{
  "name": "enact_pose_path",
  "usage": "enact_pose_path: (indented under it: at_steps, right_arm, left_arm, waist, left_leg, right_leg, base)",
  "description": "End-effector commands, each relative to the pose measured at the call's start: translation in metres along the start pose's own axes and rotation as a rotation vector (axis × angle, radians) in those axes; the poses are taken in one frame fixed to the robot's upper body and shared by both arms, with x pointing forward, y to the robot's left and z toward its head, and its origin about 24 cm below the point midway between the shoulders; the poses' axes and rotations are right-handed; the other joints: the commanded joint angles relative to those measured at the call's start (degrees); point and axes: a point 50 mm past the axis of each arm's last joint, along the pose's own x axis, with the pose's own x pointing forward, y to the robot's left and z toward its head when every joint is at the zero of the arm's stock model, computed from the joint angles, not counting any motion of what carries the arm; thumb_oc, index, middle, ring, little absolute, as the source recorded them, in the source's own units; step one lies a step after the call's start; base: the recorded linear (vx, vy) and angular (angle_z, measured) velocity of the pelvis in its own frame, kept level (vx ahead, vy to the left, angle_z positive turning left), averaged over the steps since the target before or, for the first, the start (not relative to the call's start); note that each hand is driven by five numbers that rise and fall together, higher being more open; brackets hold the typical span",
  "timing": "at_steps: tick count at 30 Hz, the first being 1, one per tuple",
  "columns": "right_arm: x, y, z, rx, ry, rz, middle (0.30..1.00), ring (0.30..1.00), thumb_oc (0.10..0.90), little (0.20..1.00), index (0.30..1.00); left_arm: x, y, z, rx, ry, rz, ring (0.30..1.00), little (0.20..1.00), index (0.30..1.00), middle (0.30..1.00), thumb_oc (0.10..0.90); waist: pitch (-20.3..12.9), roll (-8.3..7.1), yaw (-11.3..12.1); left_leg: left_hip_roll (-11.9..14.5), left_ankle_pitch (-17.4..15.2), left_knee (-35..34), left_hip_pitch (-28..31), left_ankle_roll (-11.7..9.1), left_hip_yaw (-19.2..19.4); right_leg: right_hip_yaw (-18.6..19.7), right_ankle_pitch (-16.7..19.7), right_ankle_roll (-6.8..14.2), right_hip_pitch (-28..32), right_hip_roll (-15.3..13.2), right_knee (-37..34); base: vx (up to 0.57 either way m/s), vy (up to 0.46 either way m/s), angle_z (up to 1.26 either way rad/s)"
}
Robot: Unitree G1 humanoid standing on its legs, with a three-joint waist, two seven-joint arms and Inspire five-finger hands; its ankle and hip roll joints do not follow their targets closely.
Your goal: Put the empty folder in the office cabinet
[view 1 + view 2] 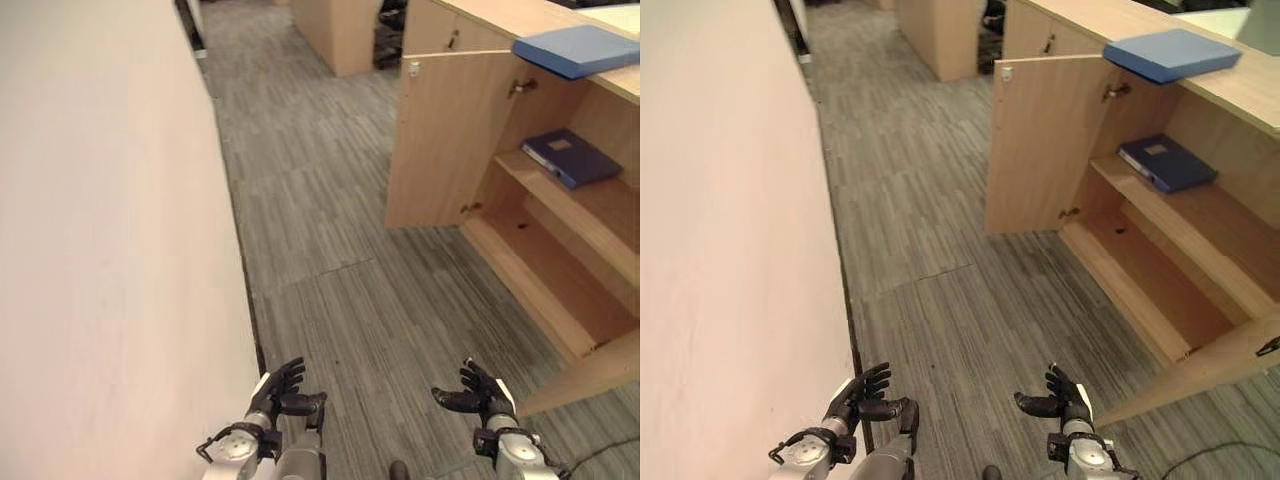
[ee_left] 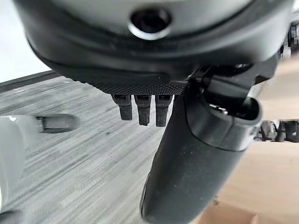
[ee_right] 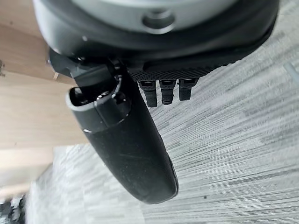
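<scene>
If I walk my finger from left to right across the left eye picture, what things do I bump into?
Pale wall → left hand → grey carpet floor → open cabinet door → right hand → light blue folder on top of the cabinet.

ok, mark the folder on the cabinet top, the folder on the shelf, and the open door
light blue folder (image 1: 580,50): left eye view, middle of its cover, on the cabinet top.
dark blue folder (image 1: 572,157): left eye view, middle of its cover, on the upper shelf.
cabinet door (image 1: 448,140): left eye view, middle of the open panel.
</scene>
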Motion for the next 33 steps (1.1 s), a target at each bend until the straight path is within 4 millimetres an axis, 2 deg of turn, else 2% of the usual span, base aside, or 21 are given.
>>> enact_pose_path:
  at_steps: [1, 2, 4, 7, 9, 10, 11, 12, 13, 14, 15, 16, 17, 20, 21, 22, 24, 25, 26, 30, 33]
  right_arm:
    - [0.006, 0.005, 0.04, 0.016, -0.19, 0.037, 0.9, 0.9, 0.8, 0.9, 0.9]
    - [0.005, 0.007, 0.036, 0.012, -0.181, 0.041, 0.9, 0.9, 0.8, 0.9, 0.9]
    - [0.006, 0.01, 0.037, -0.006, -0.181, 0.059, 0.9, 0.9, 0.8, 0.9, 0.9]
    - [0.008, 0.015, 0.042, -0.035, -0.189, 0.079, 0.9, 0.9, 0.8, 0.9, 0.9]
    - [0.01, 0.016, 0.044, -0.04, -0.192, 0.082, 0.9, 0.9, 0.8, 0.9, 0.9]
    - [0.012, 0.018, 0.05, -0.04, -0.206, 0.083, 0.9, 0.9, 0.8, 0.9, 0.9]
    - [0.013, 0.019, 0.051, -0.043, -0.208, 0.085, 0.9, 0.9, 0.8, 0.9, 0.9]
    - [0.015, 0.021, 0.058, -0.036, -0.225, 0.081, 0.9, 0.9, 0.8, 0.9, 0.9]
    - [0.016, 0.021, 0.058, -0.036, -0.226, 0.081, 0.9, 0.9, 0.8, 0.9, 0.9]
    - [0.014, 0.025, 0.061, -0.034, -0.242, 0.1, 0.9, 0.9, 0.8, 0.9, 0.9]
    - [0.014, 0.026, 0.062, -0.031, -0.247, 0.103, 0.9, 0.9, 0.8, 0.9, 0.9]
    - [0.014, 0.025, 0.061, -0.032, -0.246, 0.102, 0.9, 0.9, 0.8, 0.9, 0.9]
    - [0.013, 0.023, 0.06, -0.031, -0.245, 0.098, 0.9, 0.9, 0.8, 0.9, 0.9]
    - [0.013, 0.021, 0.056, -0.027, -0.23, 0.083, 0.9, 0.9, 0.8, 0.9, 0.9]
    - [0.014, 0.02, 0.052, -0.018, -0.205, 0.071, 0.9, 0.9, 0.8, 0.9, 0.9]
    - [0.015, 0.02, 0.051, -0.017, -0.2, 0.067, 0.9, 0.9, 0.8, 0.9, 0.9]
    - [0.015, 0.02, 0.051, -0.021, -0.198, 0.068, 0.9, 0.9, 0.8, 0.9, 0.9]
    - [0.014, 0.02, 0.05, -0.021, -0.192, 0.068, 0.9, 0.9, 0.8, 0.9, 0.9]
    - [0.013, 0.016, 0.045, -0.014, -0.179, 0.053, 0.9, 0.9, 0.8, 0.9, 0.9]
    - [0.008, 0.002, 0.033, 0.007, -0.15, 0.01, 0.9, 0.9, 0.8, 0.9, 0.9]
    - [0.007, -0.002, 0.03, 0.015, -0.14, -0.002, 0.9, 0.9, 0.8, 0.9, 0.9]
  left_arm:
    - [0.0, 0.015, 0.038, 0.057, -0.187, 0.008, 0.9, 0.9, 0.9, 0.9, 0.8]
    - [0.0, 0.017, 0.037, 0.063, -0.18, 0.015, 0.9, 0.9, 0.9, 0.9, 0.8]
    - [-0.002, 0.019, 0.036, 0.063, -0.182, 0.024, 0.9, 0.9, 0.9, 0.9, 0.8]
    - [-0.002, 0.022, 0.038, 0.073, -0.187, 0.029, 0.9, 0.9, 0.9, 0.9, 0.8]
    - [-0.001, 0.023, 0.04, 0.079, -0.19, 0.029, 0.9, 0.9, 0.9, 0.9, 0.8]
    - [0.0, 0.025, 0.043, 0.088, -0.198, 0.032, 0.9, 0.9, 0.9, 0.9, 0.8]
    - [0.0, 0.023, 0.044, 0.092, -0.2, 0.028, 0.9, 0.9, 0.9, 0.9, 0.8]
    - [0.002, 0.022, 0.048, 0.108, -0.209, 0.019, 0.9, 0.9, 0.9, 0.9, 0.8]
    - [0.002, 0.022, 0.048, 0.108, -0.21, 0.02, 0.9, 0.9, 0.9, 0.9, 0.8]
    - [0.002, 0.019, 0.049, 0.116, -0.214, 0.003, 0.9, 0.9, 0.9, 0.9, 0.8]
    - [0.002, 0.018, 0.049, 0.113, -0.217, 0.001, 0.9, 0.9, 0.9, 0.9, 0.8]
    - [0.002, 0.018, 0.049, 0.112, -0.216, 0.001, 0.9, 0.9, 0.9, 0.9, 0.8]
    - [0.002, 0.014, 0.047, 0.106, -0.213, -0.014, 0.9, 0.9, 0.9, 0.9, 0.8]
    - [0.001, 0.012, 0.047, 0.102, -0.211, -0.027, 0.9, 0.9, 0.9, 0.9, 0.8]
    - [0.0, 0.01, 0.044, 0.097, -0.205, -0.036, 0.9, 0.9, 0.9, 0.9, 0.8]
    - [0.0, 0.01, 0.044, 0.102, -0.206, -0.037, 0.9, 0.9, 0.9, 0.9, 0.8]
    - [-0.001, 0.01, 0.044, 0.107, -0.206, -0.041, 0.9, 0.9, 0.9, 0.9, 0.8]
    - [0.001, 0.009, 0.044, 0.117, -0.204, -0.043, 0.9, 0.9, 0.9, 0.9, 0.8]
    - [0.002, 0.008, 0.043, 0.126, -0.201, -0.045, 0.9, 0.9, 0.9, 0.9, 0.8]
    - [0.001, 0.007, 0.038, 0.144, -0.185, -0.057, 0.9, 0.9, 0.9, 0.9, 0.8]
    - [-0.001, 0.007, 0.036, 0.15, -0.18, -0.064, 0.9, 0.9, 0.9, 0.9, 0.8]
  waist:
    - [-5.3, -3.96, 1.3]
    - [-5.9, -5.51, 1.1]
    - [-7.1, -6.21, 1.8]
    - [-7.5, -6.81, 2.0]
    - [-7.2, -7.09, 1.2]
    - [-7.1, -5.53, 1.4]
    - [-6.7, -5.38, 0.7]
    - [-5.9, -3.15, -0.4]
    - [-5.9, -2.62, -0.3]
    - [-4.9, -2.65, -2.1]
    - [-4.4, -1.37, -2.8]
    - [-4.4, -1.78, -2.9]
    - [-3.8, -0.82, -4.9]
    - [-3.2, -0.86, -5.8]
    - [-2.5, -1.83, -6.8]
    - [-2.1, -2.18, -7.3]
    - [-1.6, -1.8, -7.9]
    - [-1.0, -1.54, -8.7]
    - [-0.8, -1.93, -9.8]
    - [-1.0, -2.68, -11.1]
    - [-1.2, -2.7, -11.3]
  left_leg:
    - [-1.8, 13.4, -6.8, -11.3, 2.3, -0.7]
    - [-3.1, 13.8, -6.5, -10.8, 2.5, 0.1]
    - [-3.7, 13.5, -5.9, -9.4, 3.9, 1.2]
    - [-4.8, 10.2, -5.4, -6.3, 6.0, 3.1]
    - [-5.8, 9.1, -5.9, -4.6, 6.3, 2.9]
    - [-4.5, 7.6, -5.2, -3.0, 6.7, 2.7]
    - [-5.4, 6.4, -5.5, -1.2, 7.3, 2.2]
    - [-5.3, 3.9, -4.7, 2.1, 8.9, 1.4]
    - [-4.7, 4.0, -4.4, 1.8, 8.9, 1.4]
    - [-6.8, 1.2, -4.8, 6.6, 10.0, 0.6]
    - [-6.5, 0.5, -4.8, 8.4, 10.4, 0.3]
    - [-7.0, 0.2, -5.0, 8.6, 10.5, 0.2]
    - [-6.8, -2.7, -5.0, 12.8, 10.1, -0.8]
    - [-6.4, -4.9, -4.8, 15.4, 9.5, -0.6]
    - [-6.9, -7.5, -5.4, 18.9, 8.5, -0.6]
    - [-7.1, -8.9, -5.5, 20.9, 8.0, -0.3]
    - [-6.3, -10.2, -5.3, 22.6, 7.4, -0.2]
    - [-5.4, -11.8, -4.2, 23.8, 6.5, -0.4]
    - [-5.2, -13.6, -2.7, 24.7, 6.0, -1.4]
    - [-5.1, -18.0, 2.1, 26.2, 5.0, -2.7]
    - [-4.9, -19.4, 3.4, 26.9, 4.4, -2.9]
  right_leg:
    - [-1.0, 0.1, -1.8, 27.8, -2.0, -22.2]
    - [-1.7, 3.3, -0.6, 27.2, -3.2, -20.3]
    - [-0.9, 10.6, 2.4, 26.1, -3.6, -17.4]
    - [-2.9, 23.4, 9.2, 21.5, -3.8, -8.4]
    - [-4.6, 25.3, 10.4, 19.7, -3.7, -3.7]
    - [-6.5, 29.8, 10.4, 17.8, -2.2, -0.1]
    - [-9.5, 29.5, 10.4, 16.0, -3.0, 3.9]
    - [-12.4, 32.2, 10.4, 12.5, -2.6, 10.0]
    - [-12.3, 32.8, 10.4, 12.5, -2.0, 9.5]
    - [-15.3, 27.5, 10.4, 8.3, -3.7, 10.0]
    - [-16.5, 25.9, 10.3, 4.8, -3.0, 11.7]
    - [-16.6, 25.2, 10.4, 4.9, -3.5, 12.2]
    - [-22.7, 17.5, 7.4, -0.4, -5.8, 7.2]
    - [-27.6, 15.0, 5.4, -3.6, -8.1, -0.6]
    - [-32.0, 17.0, 5.3, -5.9, -10.5, -10.8]
    - [-33.9, 18.9, 5.8, -7.2, -11.3, -16.1]
    - [-35.3, 20.5, 6.3, -7.3, -11.4, -20.8]
    - [-34.8, 21.8, 7.3, -9.2, -12.8, -24.3]
    - [-31.6, 23.3, 8.0, -10.1, -14.3, -25.7]
    - [-27.4, 26.7, 9.1, -9.7, -17.5, -26.8]
    - [-28.4, 27.7, 9.4, -9.3, -19.4, -27.1]
  base:
    - [0.64, 0.222, 0.21]
    - [0.55, 0.232, 0.34]
    - [0.4, 0.172, 0.08]
    - [0.36, 0.169, -0.44]
    - [0.27, 0.101, -0.38]
    - [0.27, 0.112, -0.05]
    - [0.51, 0.281, -0.02]
    - [0.34, 0.217, 0.12]
    - [0.53, 0.363, -0.01]
    - [0.38, 0.284, 0.01]
    - [0.43, 0.275, -0.14]
    - [0.43, 0.169, -0.16]
    - [0.44, 0.086, -0.04]
    - [0.34, -0.015, 0.01]
    - [0.5, -0.135, 0.14]
    - [0.42, -0.123, 0.1]
    - [0.3, -0.097, -0.11]
    - [0.51, -0.198, 0.17]
    - [0.4, -0.153, 0.26]
    - [0.35, -0.178, 0.28]
    - [0.29, -0.185, 0.12]
